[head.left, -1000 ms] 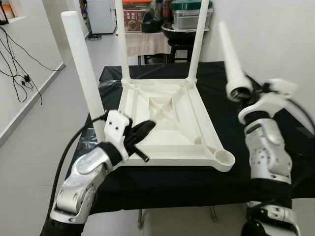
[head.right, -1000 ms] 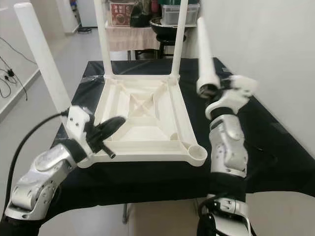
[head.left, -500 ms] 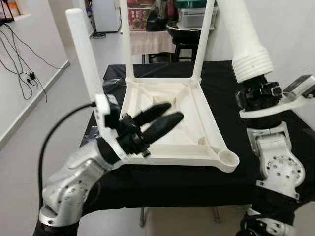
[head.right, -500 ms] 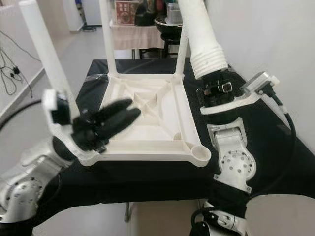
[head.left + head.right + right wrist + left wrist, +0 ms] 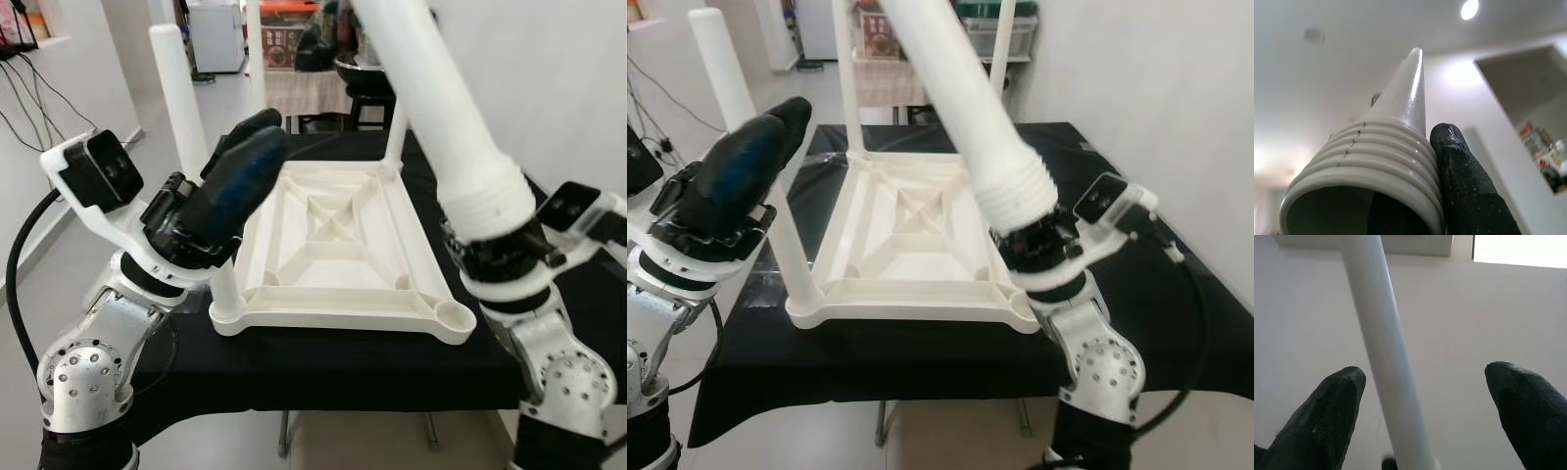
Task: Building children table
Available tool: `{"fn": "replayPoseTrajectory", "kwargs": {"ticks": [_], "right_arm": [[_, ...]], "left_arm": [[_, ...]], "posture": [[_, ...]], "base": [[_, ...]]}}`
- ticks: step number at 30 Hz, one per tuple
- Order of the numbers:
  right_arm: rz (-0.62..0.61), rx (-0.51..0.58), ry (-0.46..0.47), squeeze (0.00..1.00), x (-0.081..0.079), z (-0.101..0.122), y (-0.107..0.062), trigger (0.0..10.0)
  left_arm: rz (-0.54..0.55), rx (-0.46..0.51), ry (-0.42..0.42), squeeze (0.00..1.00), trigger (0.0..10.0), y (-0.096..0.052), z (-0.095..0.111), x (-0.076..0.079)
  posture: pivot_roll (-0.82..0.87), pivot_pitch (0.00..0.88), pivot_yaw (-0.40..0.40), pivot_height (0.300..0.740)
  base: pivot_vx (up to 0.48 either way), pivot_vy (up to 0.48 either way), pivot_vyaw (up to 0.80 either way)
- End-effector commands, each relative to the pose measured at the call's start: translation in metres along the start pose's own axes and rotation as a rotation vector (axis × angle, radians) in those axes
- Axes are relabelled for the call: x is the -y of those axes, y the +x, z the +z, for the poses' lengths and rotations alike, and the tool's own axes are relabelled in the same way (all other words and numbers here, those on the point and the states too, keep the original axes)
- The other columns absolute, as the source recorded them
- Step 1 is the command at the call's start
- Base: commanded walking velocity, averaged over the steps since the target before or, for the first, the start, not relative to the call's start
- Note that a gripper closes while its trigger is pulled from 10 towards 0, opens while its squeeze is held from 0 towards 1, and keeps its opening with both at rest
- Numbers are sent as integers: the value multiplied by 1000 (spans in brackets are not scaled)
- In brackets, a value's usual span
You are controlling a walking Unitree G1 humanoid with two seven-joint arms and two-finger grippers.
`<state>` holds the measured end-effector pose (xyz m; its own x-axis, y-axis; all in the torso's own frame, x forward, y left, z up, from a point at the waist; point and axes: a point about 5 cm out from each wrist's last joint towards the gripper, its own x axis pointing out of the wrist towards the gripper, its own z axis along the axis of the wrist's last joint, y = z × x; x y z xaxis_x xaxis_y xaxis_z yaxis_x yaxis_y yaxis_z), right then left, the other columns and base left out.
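Note:
A white children's table (image 5: 333, 245) lies upside down on a black-covered table (image 5: 323, 367). Three white legs stand in it: one at the near left corner (image 5: 186, 127) and two at the far side. The near right socket (image 5: 453, 315) is empty. My right gripper (image 5: 505, 259) is shut on the ribbed end of a loose white leg (image 5: 441, 108), which slants up and to the left above that socket. In the right wrist view one finger (image 5: 1464, 181) presses against the leg (image 5: 1386, 147). My left gripper (image 5: 257, 137) is raised beside the near left leg. Its fingers stand open, a white leg (image 5: 1381, 357) passing between them untouched.
Behind the black table stands a stool (image 5: 367, 98) with bowls and boxes on it, next to a cloth-covered table (image 5: 304, 88). Cables (image 5: 20, 78) hang along the left wall. A white wall (image 5: 549, 88) runs close on the right. Open floor lies to the left.
My left gripper has risen from over the tabletop to beside the near left leg. My right gripper has risen and tilted the loose leg to the left. The camera has barely shifted.

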<state>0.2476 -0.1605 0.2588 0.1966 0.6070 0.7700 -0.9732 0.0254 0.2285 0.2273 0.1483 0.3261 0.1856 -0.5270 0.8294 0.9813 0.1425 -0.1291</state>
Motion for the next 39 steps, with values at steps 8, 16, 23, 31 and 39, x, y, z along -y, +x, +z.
{"fn": "replayPoseTrajectory", "kwargs": {"ticks": [8,16,23,31,39], "right_arm": [[47,-255,24,0,-5,-28,-8,10000],[4,-296,33,0,2,-32,-20,10000],[-3,-335,20,0,4,-36,-26,10000],[-10,-343,3,0,6,-35,-27,10000],[-39,-329,-26,0,9,-37,-25,10000]], "left_arm": [[-17,34,-69,1000,10000,2,16,4],[-19,50,-100,294,10000,2,20,5],[-23,71,-145,0,0,1,24,6],[-25,74,-151,0,0,0,28,8],[-3,117,-149,0,0,0,33,6]], "posture": [[-37,0,-32,740],[-35,0,-34,740],[-38,6,-32,740],[-53,14,-38,740],[-56,17,-35,740]], "base": [[0,0,0],[0,0,0],[0,0,0],[0,0,0],[0,0,0]]}}
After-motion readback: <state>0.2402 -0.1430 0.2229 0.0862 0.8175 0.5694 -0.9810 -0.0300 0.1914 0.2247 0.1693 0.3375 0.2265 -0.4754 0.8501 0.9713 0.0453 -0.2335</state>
